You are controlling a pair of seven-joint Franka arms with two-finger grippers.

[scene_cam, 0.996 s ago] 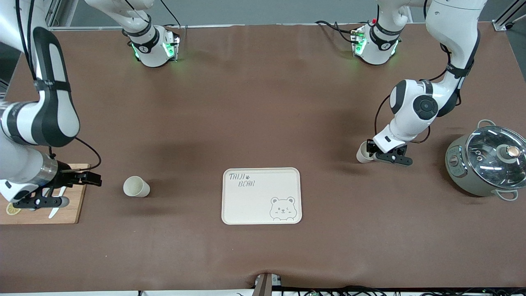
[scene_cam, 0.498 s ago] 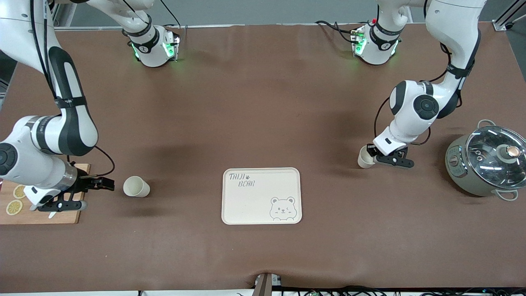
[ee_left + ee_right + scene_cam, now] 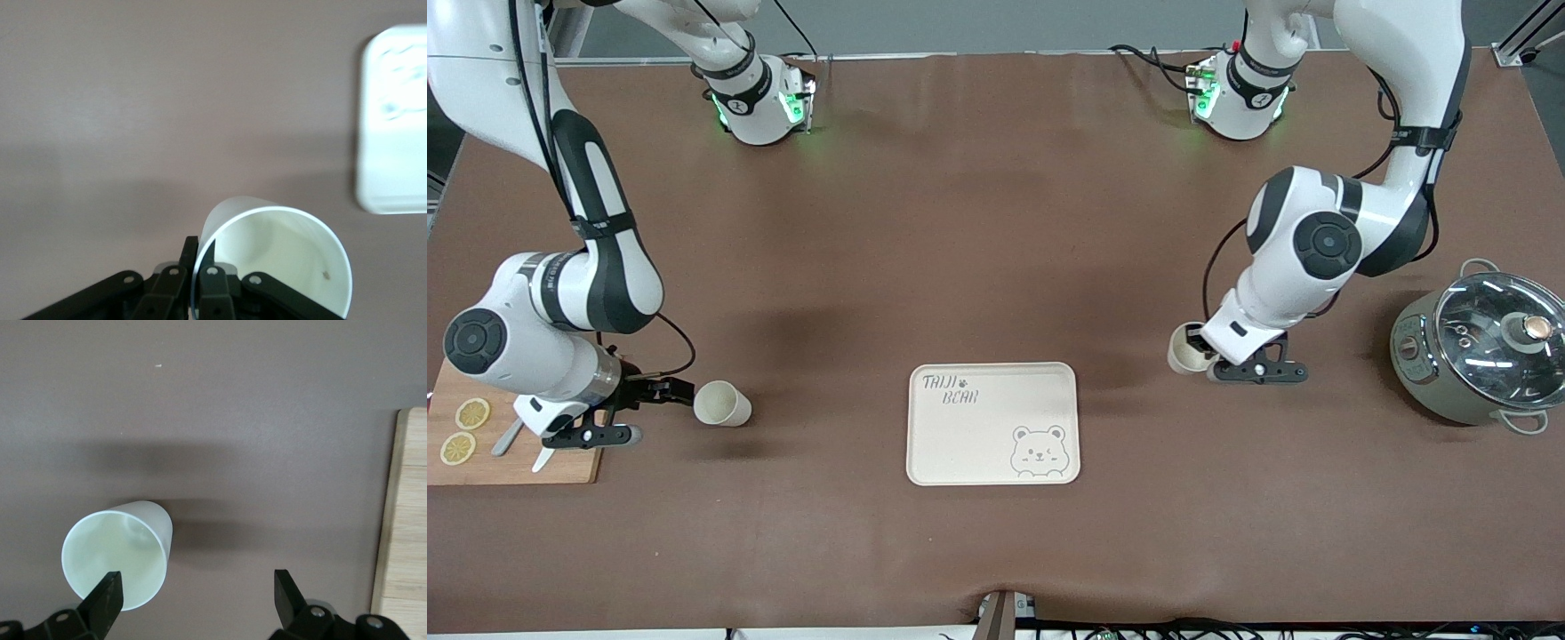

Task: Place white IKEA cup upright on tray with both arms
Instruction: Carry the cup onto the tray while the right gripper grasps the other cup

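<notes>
The cream tray [image 3: 978,444] with the bear drawing lies mid-table; its edge shows in the left wrist view [image 3: 393,120]. My left gripper [image 3: 1199,352] [image 3: 200,250] is shut on the rim of a white cup [image 3: 1184,348] [image 3: 280,253], one finger inside and one outside, over the table beside the tray toward the left arm's end. A second white cup [image 3: 722,404] [image 3: 117,560] stands upright, mouth up, near my right gripper [image 3: 671,388] [image 3: 197,593]. That gripper is open and empty, just short of the cup, with one finger [image 3: 107,597] before the rim.
A grey pot with a glass lid [image 3: 1480,356] stands at the left arm's end. A wooden cutting board [image 3: 516,458] [image 3: 403,520] with lemon slices [image 3: 463,431] and a knife [image 3: 511,436] lies at the right arm's end, under the right wrist.
My right gripper has come down lower near the second cup. My left gripper has carried its cup toward the tray.
</notes>
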